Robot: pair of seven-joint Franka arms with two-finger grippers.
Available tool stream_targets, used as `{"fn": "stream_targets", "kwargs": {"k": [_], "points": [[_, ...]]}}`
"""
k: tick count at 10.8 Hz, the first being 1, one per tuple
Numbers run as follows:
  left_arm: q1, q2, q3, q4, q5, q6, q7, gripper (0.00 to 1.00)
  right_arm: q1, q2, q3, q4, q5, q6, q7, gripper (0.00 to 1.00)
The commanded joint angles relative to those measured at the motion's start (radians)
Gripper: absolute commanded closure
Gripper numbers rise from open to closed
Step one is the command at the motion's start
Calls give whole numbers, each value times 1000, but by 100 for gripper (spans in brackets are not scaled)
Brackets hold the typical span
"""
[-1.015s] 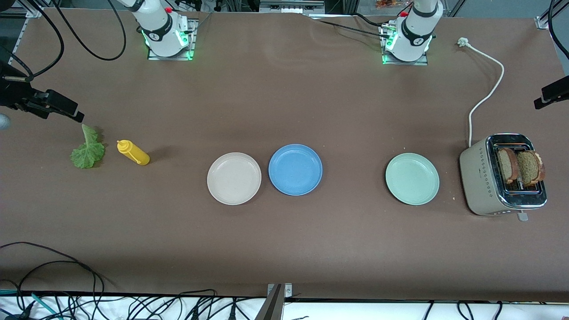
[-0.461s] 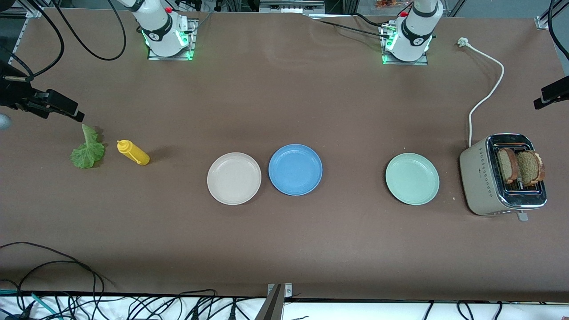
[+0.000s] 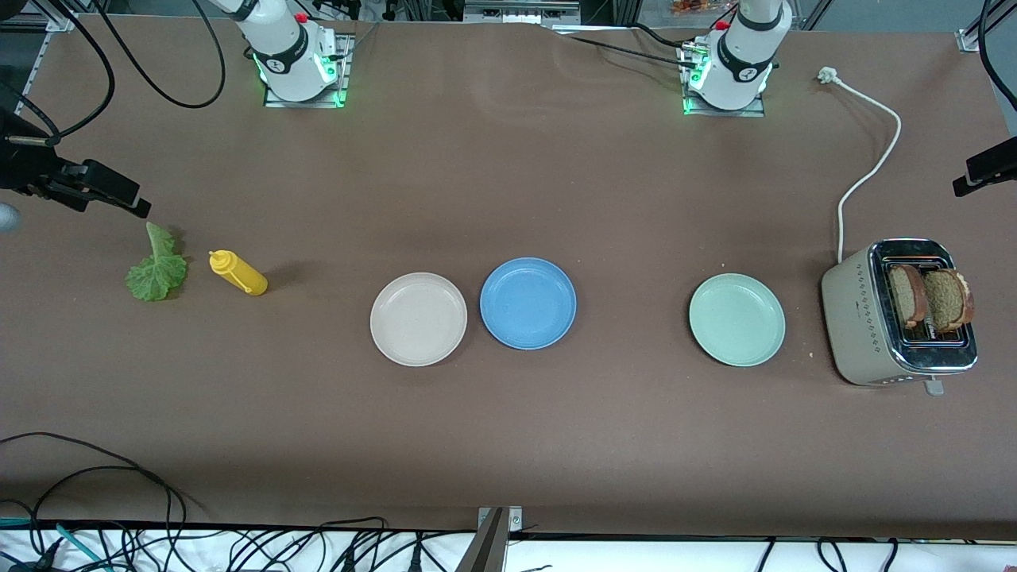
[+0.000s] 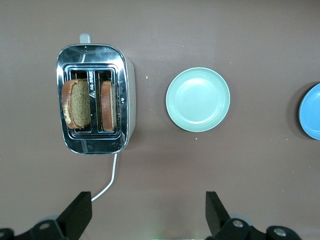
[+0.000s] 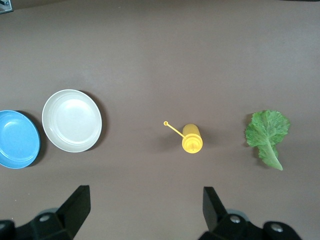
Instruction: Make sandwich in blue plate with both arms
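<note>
Bread slices (image 4: pixel 90 103), two brown ones upright in the beige toaster (image 4: pixel 95 98) at your bench's left-arm edge, sit under the wide-open left gripper (image 4: pixel 145 220); the right gripper (image 5: pixel 145 217), equally wide, hangs over the yellow bottle (image 5: pixel 192 138)

Colours on the brown tabletop (image 3: pixel 508 159)

The tabletop is showing one plain matte brown, without pattern. The blue plate (image 3: pixel 527 303) is showing a medium blue, the plate beside it (image 3: pixel 418 318) a cream white, and the third plate (image 3: pixel 736 319) a pale mint green. The squeeze bottle (image 3: pixel 237 272) is looking bright yellow, the lettuce leaf (image 3: pixel 158 264) green with a lighter stem. The toaster (image 3: pixel 862 318) is wearing a beige body with small dotted marks and a shiny chrome top; its bread slices (image 3: pixel 929 298) are appearing brown with darker crust. The cord (image 3: pixel 870 171) is white. The arm bases (image 3: pixel 302 67) are glowing green under white shells.
</note>
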Motion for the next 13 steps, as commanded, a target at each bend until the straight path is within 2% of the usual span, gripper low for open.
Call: {"fn": "stream_targets", "kwargs": {"k": [1, 6, 13], "points": [[0, 4, -3, 14, 19, -15, -8, 0, 3, -6, -8, 9, 21, -17, -10, 0], [-7, 33, -5, 14, 18, -12, -115, 0, 3, -6, -8, 9, 21, -19, -10, 0], [-3, 35, -10, 19, 21, -13, -111, 0, 3, -6, -8, 9, 21, -19, -10, 0]]}}
